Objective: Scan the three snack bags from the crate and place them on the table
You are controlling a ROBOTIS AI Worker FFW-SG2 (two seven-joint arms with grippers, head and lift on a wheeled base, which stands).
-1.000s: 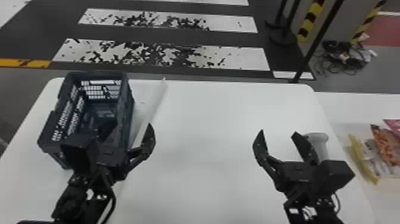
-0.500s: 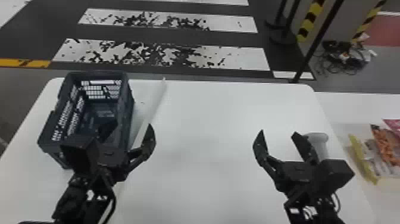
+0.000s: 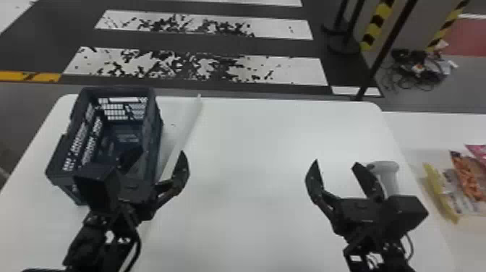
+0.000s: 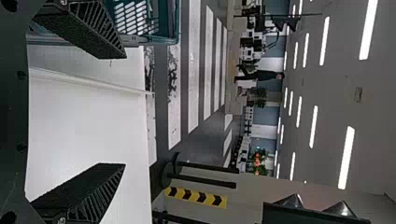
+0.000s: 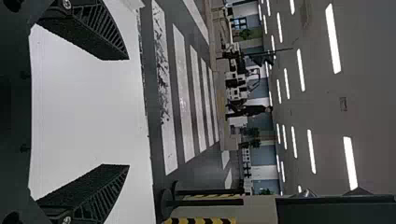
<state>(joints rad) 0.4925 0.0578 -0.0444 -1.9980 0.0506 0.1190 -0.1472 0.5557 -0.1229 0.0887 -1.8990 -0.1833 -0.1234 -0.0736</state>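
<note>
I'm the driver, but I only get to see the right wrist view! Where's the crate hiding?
Observer: The crate stands on the left side of the table.
Operator: Oh! And where are some snack bags?
Observer: Some snack bags lie off to the right, past that table's right edge, on another white surface.

white stripes [image 3: 289, 70], patchy with black, are crossing the dark floor [image 3: 36, 47] ahead; a yellow-and-black band [image 3: 11, 76] is edging it at far left. to the right, a black pole [image 3: 389, 43] is standing near tangled cables [image 3: 419, 68]; hazard tape [image 3: 378, 21] is running upright behind. ceiling lights [image 4: 369, 30] are glowing.
</note>
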